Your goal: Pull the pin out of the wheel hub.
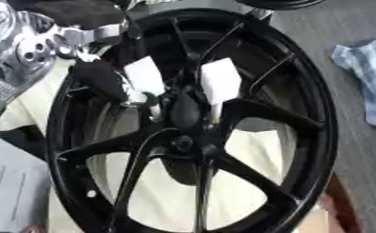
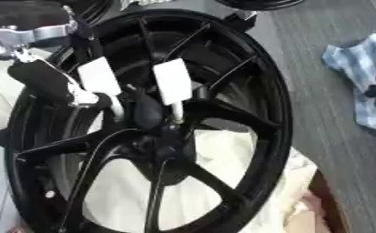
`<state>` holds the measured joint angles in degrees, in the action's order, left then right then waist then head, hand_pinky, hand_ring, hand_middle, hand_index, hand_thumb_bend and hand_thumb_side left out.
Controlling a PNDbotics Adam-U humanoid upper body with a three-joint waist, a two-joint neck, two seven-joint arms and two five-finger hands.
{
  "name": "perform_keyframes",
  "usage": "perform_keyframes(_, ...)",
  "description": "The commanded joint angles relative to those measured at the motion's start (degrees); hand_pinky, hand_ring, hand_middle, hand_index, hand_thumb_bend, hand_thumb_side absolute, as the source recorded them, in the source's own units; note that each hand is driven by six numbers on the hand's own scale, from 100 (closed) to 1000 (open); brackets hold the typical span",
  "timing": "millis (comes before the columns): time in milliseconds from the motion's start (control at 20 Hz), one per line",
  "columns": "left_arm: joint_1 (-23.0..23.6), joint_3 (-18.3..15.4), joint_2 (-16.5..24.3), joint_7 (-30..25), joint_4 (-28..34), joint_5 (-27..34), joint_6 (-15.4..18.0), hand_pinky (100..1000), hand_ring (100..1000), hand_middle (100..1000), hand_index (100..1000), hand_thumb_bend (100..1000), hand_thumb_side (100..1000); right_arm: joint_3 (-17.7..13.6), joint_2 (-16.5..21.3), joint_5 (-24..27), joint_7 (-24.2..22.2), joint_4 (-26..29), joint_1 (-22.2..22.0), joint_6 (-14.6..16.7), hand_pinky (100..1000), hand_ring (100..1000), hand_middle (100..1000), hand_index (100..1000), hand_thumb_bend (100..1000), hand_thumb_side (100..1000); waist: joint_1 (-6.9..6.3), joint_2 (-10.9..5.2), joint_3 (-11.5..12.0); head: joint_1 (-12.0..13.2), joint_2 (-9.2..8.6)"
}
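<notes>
**Item: wheel hub point(image 1: 192, 123).** Black, spoked, it filled most of both views and lay on a cream cloth point(image 1: 251, 150) over a grey floor point(image 1: 354, 154). The centre bore sat slightly toward six o'clock of the frame's middle.

**Item: pin point(image 2: 177, 113).** Judged to be the pale, slim stem at twelve o'clock of the bore, topped by a white block point(image 2: 172, 82). Its long axis ran roughly twelve to six o'clock, tilted a little. A second stem with a white piece point(image 2: 100, 76) stood at about eleven o'clock. It could not be made out whether these white pieces were tags or parts of the hand.

**Item: left hand point(image 1: 99, 79).** A black mass on a silver wrist that entered from ten o'clock and overlapped the rim. The pin lay from it toward four o'clock, close by. It could not be told whether the hand was open or closed on anything. It was the only hand near; the right hand likely showed only at the right edge of the right eye view.

**Item: blue checked cloth point(image 1: 370, 77).** At three o'clock, well apart from the wheel.

**View differences.** The right eye view showed a dark patch, likely the right hand, over the checked cloth, and the pin's stem stood clearer against the spokes. The left eye view showed more of the silver arm point(image 1: 15, 45) and a pale flat box point(image 1: 7, 191) at eight o'clock.
</notes>
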<state>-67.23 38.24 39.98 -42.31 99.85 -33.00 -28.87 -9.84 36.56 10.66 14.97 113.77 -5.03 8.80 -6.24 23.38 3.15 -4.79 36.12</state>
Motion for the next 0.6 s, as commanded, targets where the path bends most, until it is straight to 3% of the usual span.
perform_keyframes(50, -1.44, -0.53, 0.27, -9.65, 0.14, 0.49, -9.64, 814, 696, 501, 685, 554, 479, -0.19, 1.54, 0.00, -0.01, 0.82, 0.27, -0.25, 981, 829, 611, 787, 100, 594, 0.24, -1.19, -0.16, 0.41, -0.49)
perform_keyframes(600, -1.80, -0.16, -0.10, -9.65, 0.34, 0.91, -10.48, 796, 666, 453, 626, 483, 395, -0.16, 1.27, -0.33, 0.14, 0.82, 0.34, -0.56, 982, 830, 611, 787, 100, 598, 0.26, -0.91, -0.33, 0.60, -0.63)
